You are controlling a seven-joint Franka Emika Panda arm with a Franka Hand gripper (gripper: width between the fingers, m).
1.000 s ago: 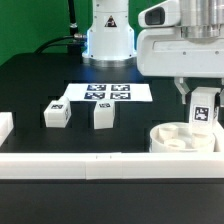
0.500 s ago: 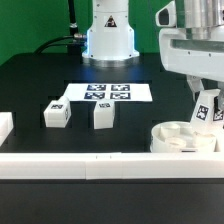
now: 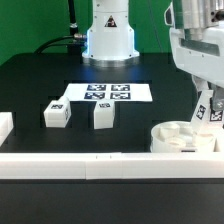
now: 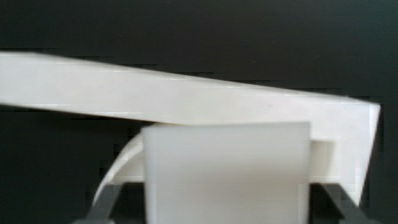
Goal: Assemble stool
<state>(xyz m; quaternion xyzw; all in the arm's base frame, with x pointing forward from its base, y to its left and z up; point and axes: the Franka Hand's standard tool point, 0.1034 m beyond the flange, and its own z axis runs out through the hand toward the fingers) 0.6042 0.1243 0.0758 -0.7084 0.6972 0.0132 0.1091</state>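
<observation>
Your end effector [image 3: 208, 98] grips one leg [image 3: 205, 110], tilted, in a socket of the seat [image 3: 176, 140] at the exterior view's right; finish this turn to screw it in, then open to let go

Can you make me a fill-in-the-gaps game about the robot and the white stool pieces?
1. The gripper is shut on one white leg, tilted in a socket of the round ___.
2. ___ more legs stand loose on the table, near the marker board.
3. The colour of the table top is ___.

Missing words: seat; two; black.
</observation>
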